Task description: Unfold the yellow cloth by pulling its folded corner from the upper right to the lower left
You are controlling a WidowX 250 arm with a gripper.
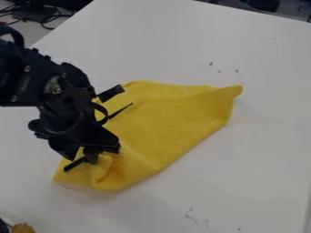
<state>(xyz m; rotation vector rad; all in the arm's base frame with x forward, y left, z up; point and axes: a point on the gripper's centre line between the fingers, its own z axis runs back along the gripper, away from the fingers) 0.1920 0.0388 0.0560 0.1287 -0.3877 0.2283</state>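
The black gripper point(92, 154) is low at the left of the view, over the lower left part of a yellow cloth point(173, 113). The cloth lies on the white table, spread at a slant from the lower left to a narrow corner at the upper right. Close beside the gripper's lower end, the cloth is bunched into raised folds. Dark parts of the gripper cover some of its left edge. Whether any cloth is pinched cannot be made out.
The white table point(255, 150) extends around the cloth, with small dark marks above it and near the front. Black cables point(45, 18) lie beyond the table's upper left edge. A brown fuzzy object point(23, 228) shows at the bottom left corner.
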